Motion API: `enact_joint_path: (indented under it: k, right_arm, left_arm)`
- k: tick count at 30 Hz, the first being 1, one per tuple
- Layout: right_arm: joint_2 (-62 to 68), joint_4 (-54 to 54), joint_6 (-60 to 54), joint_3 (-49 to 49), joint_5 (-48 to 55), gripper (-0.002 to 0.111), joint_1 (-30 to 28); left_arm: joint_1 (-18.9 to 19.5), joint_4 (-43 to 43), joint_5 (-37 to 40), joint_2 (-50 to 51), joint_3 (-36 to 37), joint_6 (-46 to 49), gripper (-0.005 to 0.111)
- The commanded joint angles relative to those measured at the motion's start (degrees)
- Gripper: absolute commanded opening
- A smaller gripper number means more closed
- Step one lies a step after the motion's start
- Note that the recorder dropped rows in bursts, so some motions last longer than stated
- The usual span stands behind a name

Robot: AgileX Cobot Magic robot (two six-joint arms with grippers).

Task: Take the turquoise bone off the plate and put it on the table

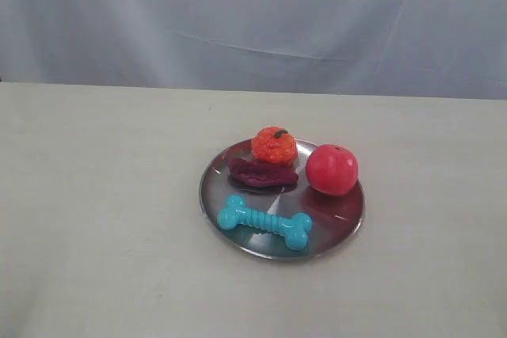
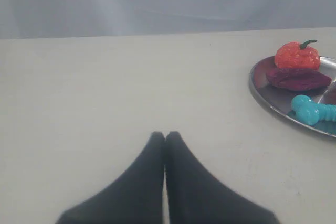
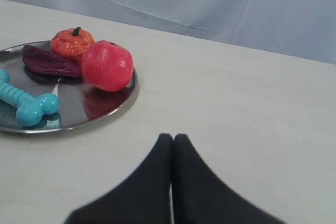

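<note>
The turquoise bone (image 1: 264,222) lies across the near part of the round silver plate (image 1: 222,211), which rests on the cream table (image 1: 103,219). The bone also shows in the left wrist view (image 2: 312,111) and the right wrist view (image 3: 23,103). My left gripper (image 2: 165,136) is shut with nothing in it, over bare table to the left of the plate (image 2: 262,95). My right gripper (image 3: 172,138) is shut and empty, over bare table to the right of the plate (image 3: 123,100). Neither gripper appears in the exterior view.
On the plate's far half sit an orange pumpkin-like toy (image 1: 274,146), a dark purple piece (image 1: 262,172) and a red apple (image 1: 332,169). A pale blue-grey cloth backdrop (image 1: 253,13) hangs behind the table's far edge.
</note>
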State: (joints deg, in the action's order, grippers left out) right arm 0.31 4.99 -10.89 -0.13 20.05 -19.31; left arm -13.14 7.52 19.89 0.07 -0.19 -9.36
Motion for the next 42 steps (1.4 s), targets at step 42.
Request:
enact_joint_path:
  k: [42]
  right_arm:
    - [-0.3,-0.9,1.0,0.1,-17.9,0.000,-0.3]
  left_arm:
    - [-0.1,0.0,0.0,-0.1,0.2,-0.1,0.000]
